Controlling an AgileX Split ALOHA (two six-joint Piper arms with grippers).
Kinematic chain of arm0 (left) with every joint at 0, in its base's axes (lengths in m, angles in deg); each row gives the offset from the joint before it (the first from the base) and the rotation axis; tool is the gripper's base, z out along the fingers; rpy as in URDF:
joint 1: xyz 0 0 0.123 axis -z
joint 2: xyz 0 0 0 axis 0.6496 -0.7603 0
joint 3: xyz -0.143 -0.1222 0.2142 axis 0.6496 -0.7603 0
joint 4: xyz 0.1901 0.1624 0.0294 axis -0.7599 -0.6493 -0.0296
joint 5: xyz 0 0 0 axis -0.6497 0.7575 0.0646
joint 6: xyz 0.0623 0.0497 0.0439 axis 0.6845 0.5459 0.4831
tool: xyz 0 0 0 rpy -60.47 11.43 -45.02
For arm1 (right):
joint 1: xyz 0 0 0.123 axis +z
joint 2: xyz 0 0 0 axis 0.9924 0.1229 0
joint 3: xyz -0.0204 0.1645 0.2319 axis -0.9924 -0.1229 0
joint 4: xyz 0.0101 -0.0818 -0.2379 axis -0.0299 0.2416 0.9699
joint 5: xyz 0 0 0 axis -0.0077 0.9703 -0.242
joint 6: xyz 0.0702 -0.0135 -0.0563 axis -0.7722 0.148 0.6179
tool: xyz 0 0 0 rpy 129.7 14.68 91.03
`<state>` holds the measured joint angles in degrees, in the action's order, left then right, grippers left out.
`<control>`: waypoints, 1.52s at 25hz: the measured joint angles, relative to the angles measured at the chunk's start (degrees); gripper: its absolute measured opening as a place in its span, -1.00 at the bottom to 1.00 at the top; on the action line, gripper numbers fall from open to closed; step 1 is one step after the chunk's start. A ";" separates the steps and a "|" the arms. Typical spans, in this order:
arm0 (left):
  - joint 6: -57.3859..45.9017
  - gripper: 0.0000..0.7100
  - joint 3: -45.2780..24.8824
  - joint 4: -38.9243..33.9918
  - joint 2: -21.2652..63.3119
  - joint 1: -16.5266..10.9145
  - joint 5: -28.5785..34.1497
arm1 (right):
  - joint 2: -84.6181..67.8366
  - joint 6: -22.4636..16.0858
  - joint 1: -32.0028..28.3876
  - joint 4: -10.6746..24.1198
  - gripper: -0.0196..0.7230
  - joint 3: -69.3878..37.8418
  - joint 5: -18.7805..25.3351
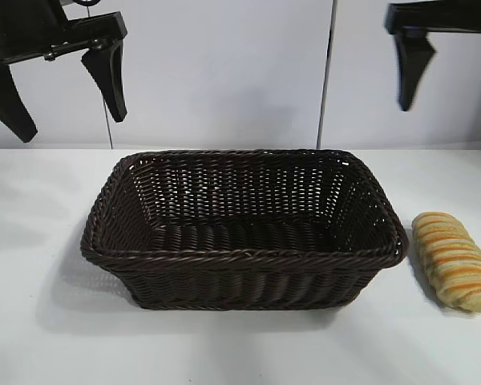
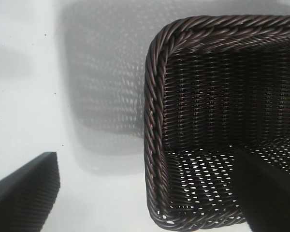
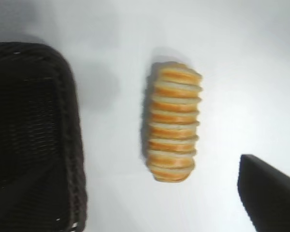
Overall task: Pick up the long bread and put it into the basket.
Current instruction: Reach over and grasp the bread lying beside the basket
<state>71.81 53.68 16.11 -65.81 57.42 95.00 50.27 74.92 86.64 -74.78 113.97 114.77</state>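
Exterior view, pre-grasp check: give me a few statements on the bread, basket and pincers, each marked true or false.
1. The long bread lies on the table outside the basket. True.
2. The basket holds a second loaf. False: it is empty.
3. The right pincer is shut on the bread. False: it hangs open above the table, holding nothing.
4. The left pincer is open, up over the basket's left end. True.
5. The bread stands on end. False: it lies flat.
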 joint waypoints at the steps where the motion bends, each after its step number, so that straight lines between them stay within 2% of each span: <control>1: 0.00 0.96 0.00 0.00 0.00 0.00 0.00 | 0.00 0.18 -0.36 0.00 0.92 -1.38 -1.19; 8: -0.19 0.96 0.00 -0.06 0.00 0.00 -0.12 | 0.00 0.48 -0.47 -2.01 0.92 -12.51 -13.68; 11: -1.89 0.96 0.00 -0.06 0.00 0.00 -0.73 | 0.00 0.52 -0.47 -2.15 0.92 -15.76 -17.42; 19: -2.79 0.96 0.00 -0.06 0.00 0.00 -1.95 | 1.01 0.52 -0.47 -2.15 0.92 -19.68 -21.95; 30: -2.79 0.96 0.00 -0.06 0.00 0.00 -1.99 | 2.17 0.52 -0.47 -2.29 0.92 -22.54 -30.49; 33: -2.79 0.96 0.00 -0.06 0.00 0.00 -1.99 | 3.21 0.52 -0.47 -3.66 0.92 -22.54 -31.87; 38: -2.79 0.96 0.00 -0.06 0.00 0.00 -1.99 | 5.50 0.52 -0.47 -6.17 0.81 -22.54 -33.77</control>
<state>69.02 53.68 16.05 -65.81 57.42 93.00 55.78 75.45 86.16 -80.95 91.43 81.00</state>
